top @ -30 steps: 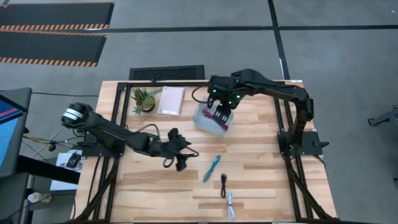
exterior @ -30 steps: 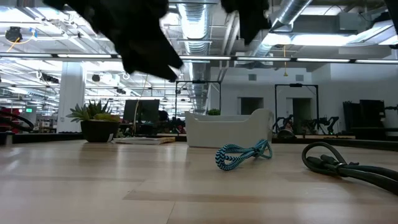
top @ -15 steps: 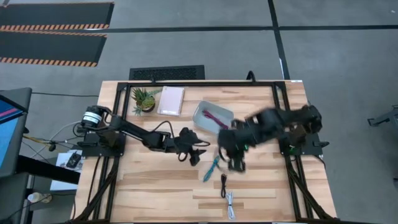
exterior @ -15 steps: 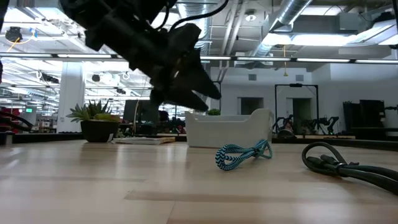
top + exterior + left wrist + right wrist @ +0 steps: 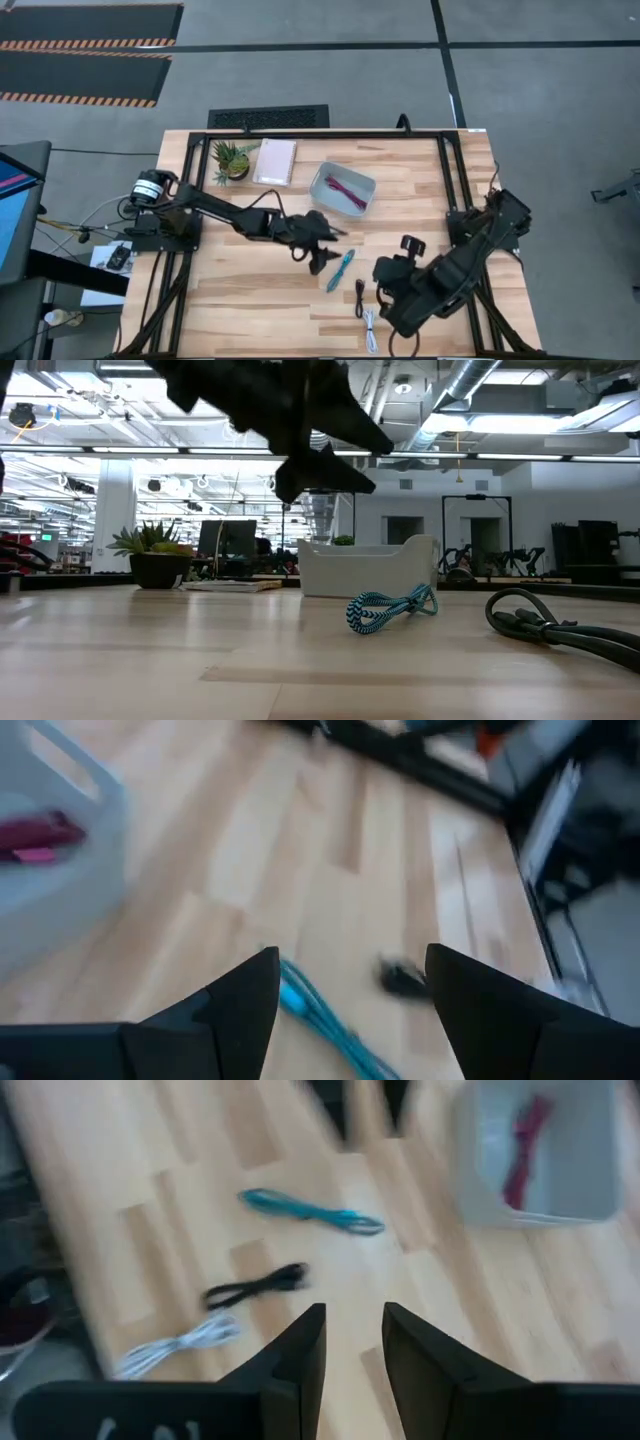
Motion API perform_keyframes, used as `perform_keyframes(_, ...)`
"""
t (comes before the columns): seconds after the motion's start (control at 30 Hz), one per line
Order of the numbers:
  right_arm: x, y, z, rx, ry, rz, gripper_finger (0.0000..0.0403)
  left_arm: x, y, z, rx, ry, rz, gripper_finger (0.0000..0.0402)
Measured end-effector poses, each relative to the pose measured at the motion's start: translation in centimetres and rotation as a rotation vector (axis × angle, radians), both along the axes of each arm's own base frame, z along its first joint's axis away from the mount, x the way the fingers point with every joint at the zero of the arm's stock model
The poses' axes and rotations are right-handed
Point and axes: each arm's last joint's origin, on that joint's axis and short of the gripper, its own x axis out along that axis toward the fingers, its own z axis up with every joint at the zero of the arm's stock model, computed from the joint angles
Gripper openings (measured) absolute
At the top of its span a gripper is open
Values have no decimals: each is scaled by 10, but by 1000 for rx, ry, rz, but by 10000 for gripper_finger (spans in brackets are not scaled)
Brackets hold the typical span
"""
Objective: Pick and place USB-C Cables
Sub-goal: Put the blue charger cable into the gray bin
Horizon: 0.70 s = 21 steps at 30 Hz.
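The wooden counter carries everything, with the two dark arms reaching in from either side. The left arm stretches across the middle of the counter, and its left tool hangs above the boards just beside the teal cable, its fingers spread wide with nothing between them; in the left wrist view the teal cable lies on the wood between and ahead of the two dark fingers. The right arm is folded over the counter's near right part, and its right tool hangs high above the boards, fingers standing narrow with a small gap and holding nothing, as the right wrist view shows.

The pale pink notebook lies at the far side of the counter, with the small green plant just beside it. The clear tray stands near the notebook, toward the middle, and the maroon-pink cable lies inside it.

The other three cables rest on bare wood, well apart from the tray: the teal cable nearest the middle, the black cable next toward the near edge, and the white cable closest to that edge
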Motion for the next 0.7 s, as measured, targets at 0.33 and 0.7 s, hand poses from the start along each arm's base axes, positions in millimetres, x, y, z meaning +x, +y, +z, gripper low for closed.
perform_keyframes(0.33,22,-36,-23,-57,94,-94,128,-11,-39,4,216,142,61,240)
perform_keyframes(0.7,7,-96,23,39,-2,-180,229,2,-57,-36,195,139,53,240)
